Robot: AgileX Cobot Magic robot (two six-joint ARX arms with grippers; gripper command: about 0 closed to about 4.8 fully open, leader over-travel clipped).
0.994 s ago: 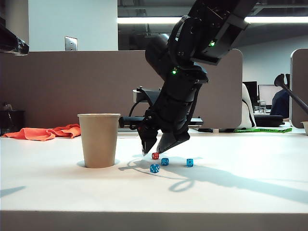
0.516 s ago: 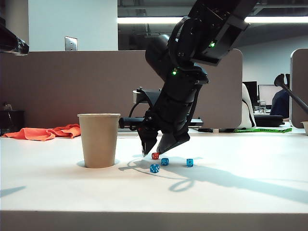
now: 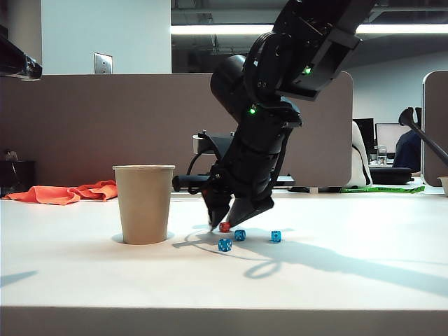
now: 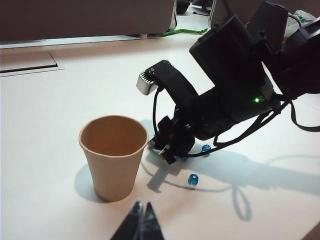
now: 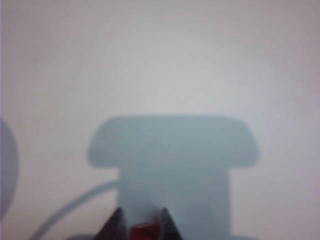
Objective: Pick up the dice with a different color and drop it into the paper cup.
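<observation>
The red die point(image 3: 225, 227) lies on the white table, right of the tan paper cup point(image 3: 144, 203). My right gripper point(image 3: 222, 224) points down over it, a fingertip on each side. In the right wrist view the red die point(image 5: 144, 232) sits in the gap of the right gripper point(image 5: 141, 220), whose jaws are still closing on it. In the left wrist view the right arm hides the red die. My left gripper point(image 4: 141, 206) hovers shut and empty on the near side of the cup point(image 4: 114, 155), well apart from the dice.
Three blue dice point(image 3: 225, 244) point(image 3: 240, 235) point(image 3: 276, 236) lie in front and to the right of the red one, close to the right gripper's fingers. An orange cloth point(image 3: 66, 192) lies at the back left. A grey partition runs behind the table.
The right gripper's fingers have narrowed from a wide stance around the red die, which shifted slightly left. The arm itself has stayed put. The cup and blue dice have not moved.
</observation>
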